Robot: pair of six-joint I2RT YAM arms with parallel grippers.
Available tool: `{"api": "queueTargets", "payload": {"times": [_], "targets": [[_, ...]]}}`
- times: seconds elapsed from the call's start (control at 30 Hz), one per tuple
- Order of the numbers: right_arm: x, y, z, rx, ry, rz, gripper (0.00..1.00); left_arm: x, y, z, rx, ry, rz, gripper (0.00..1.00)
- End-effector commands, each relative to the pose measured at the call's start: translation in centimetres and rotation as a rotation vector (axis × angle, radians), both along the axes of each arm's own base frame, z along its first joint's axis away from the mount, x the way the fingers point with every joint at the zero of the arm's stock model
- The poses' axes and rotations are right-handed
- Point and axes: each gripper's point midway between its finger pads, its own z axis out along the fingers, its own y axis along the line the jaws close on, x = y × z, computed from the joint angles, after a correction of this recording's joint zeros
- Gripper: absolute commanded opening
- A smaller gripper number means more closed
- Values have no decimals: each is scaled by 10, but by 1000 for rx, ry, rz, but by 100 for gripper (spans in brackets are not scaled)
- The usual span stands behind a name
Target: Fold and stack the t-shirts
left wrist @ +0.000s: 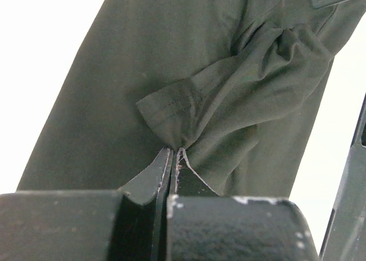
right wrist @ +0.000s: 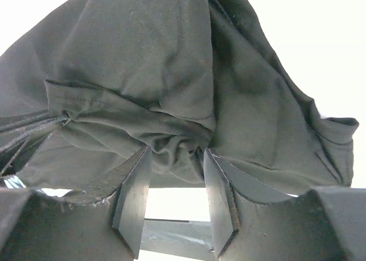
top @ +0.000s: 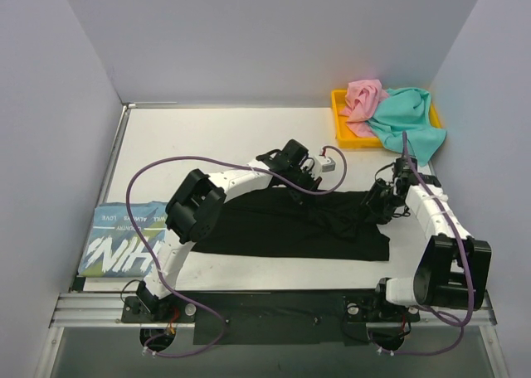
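Observation:
The black t-shirt (top: 282,225) lies spread across the middle of the table. My left gripper (top: 303,179) is at its far edge, shut on a pinch of the cloth by a sleeve hem (left wrist: 174,149). My right gripper (top: 377,200) is at the shirt's right end, with its fingers still open and closing on a thick wad of black cloth (right wrist: 174,149). The light blue t-shirt (top: 124,237) with white lettering lies folded at the near left. The pink t-shirt (top: 363,96) and the teal t-shirt (top: 406,121) are heaped at the far right.
The yellow tray (top: 340,121) stands at the far right corner under the pink and teal shirts, and the teal one hangs over its near edge. Walls enclose the table on three sides. Purple cables loop over both arms.

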Motion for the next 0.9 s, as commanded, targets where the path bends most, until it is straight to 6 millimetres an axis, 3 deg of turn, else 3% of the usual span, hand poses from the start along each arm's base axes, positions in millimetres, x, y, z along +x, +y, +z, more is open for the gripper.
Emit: {"api": "queueTargets", "payload": {"times": [0.0,0.23,0.33,0.4,0.57,0.7,0.77,0.87], "targets": [[-6,12,-15,84,57,-112,38,-1,-2,9,-29,-13,-44,0],[-6,23,-37,158,116,-146,34,-3,-1,5,-18,-22,-56,0],[-5,22,-39,148,115,-160,7,-3,-1,7,-17,-27,-56,0],[-7,18,-38,127,107,-158,0,-2,-1,10,-16,-34,-55,0],[-13,5,-30,17,55,-91,0,5,0,30,-29,-32,-38,0],[-3,2,-8,-140,-144,51,0,13,-2,48,-76,-50,-9,0],[7,5,-1,-159,-255,79,0,17,-3,46,-74,-64,6,0],[16,-12,-2,-196,-319,31,0,21,-1,33,-50,-79,33,0]]}}
